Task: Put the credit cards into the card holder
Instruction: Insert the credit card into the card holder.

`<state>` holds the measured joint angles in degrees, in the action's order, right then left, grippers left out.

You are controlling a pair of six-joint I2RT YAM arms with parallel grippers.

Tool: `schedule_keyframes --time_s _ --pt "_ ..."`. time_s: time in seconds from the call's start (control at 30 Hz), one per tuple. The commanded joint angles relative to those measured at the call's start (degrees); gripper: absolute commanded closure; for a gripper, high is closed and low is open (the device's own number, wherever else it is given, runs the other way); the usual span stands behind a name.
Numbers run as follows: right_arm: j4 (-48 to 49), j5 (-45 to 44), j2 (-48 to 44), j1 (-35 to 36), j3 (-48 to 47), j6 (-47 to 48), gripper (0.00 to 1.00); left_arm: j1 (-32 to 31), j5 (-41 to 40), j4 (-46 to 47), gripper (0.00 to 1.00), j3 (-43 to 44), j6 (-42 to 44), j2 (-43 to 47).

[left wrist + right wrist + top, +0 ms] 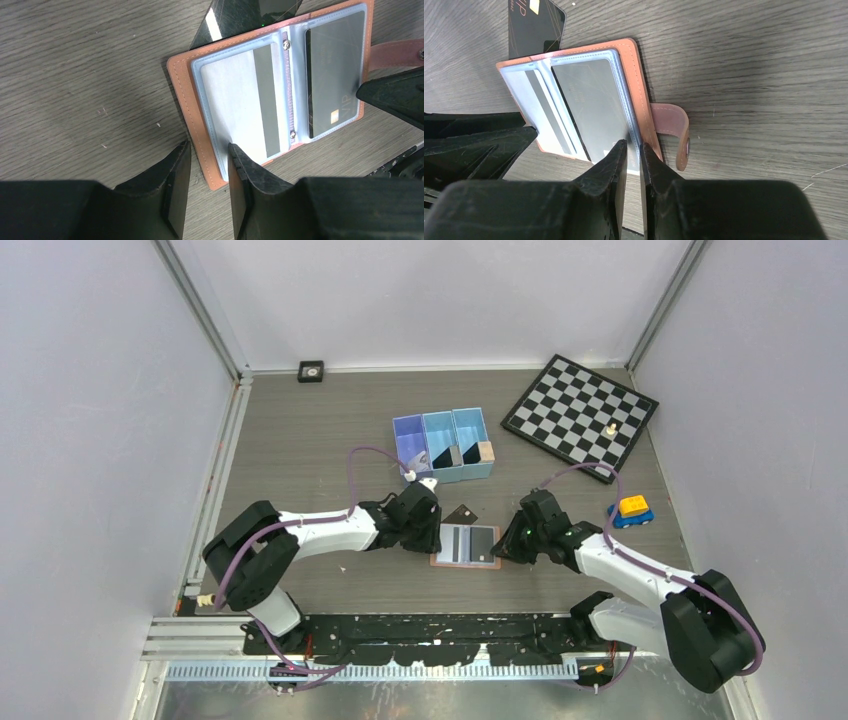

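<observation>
The card holder [466, 546] lies open and flat between both arms, salmon-tan with light blue sleeves [235, 95]. One card [332, 70], dark with a chip, sits in the right sleeve. A card showing a white back and grey stripe [267, 100] fills the left sleeve. Another black credit card [461, 513] lies loose behind the holder, partly under it [534, 25]. My left gripper [209, 150] is open, its jaws straddling the holder's left edge. My right gripper [634, 146] has its jaws a narrow slit apart over the right sleeve's edge, beside the snap tab [674, 132].
A three-compartment blue bin [445, 445] behind the holder contains more black cards and a tan block. A chessboard [580, 415] with one small piece lies at the back right. A yellow-and-blue toy car [630, 510] stands behind my right arm.
</observation>
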<state>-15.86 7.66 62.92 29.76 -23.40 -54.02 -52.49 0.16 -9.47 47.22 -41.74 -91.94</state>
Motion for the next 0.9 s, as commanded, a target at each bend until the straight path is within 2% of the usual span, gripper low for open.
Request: schedule_keyframes --time_s 0.0,0.87 --pt "2.42 1.38 -1.31 0.01 -0.07 -0.67 0.8 0.11 -0.42 0.62 0.66 -0.73 0.15 -0.88" --pt "5.66 5.44 -5.09 0.84 -1.8 -0.44 0.82 0.11 1.68 1.52 0.69 0.24 0.16 -2.06"
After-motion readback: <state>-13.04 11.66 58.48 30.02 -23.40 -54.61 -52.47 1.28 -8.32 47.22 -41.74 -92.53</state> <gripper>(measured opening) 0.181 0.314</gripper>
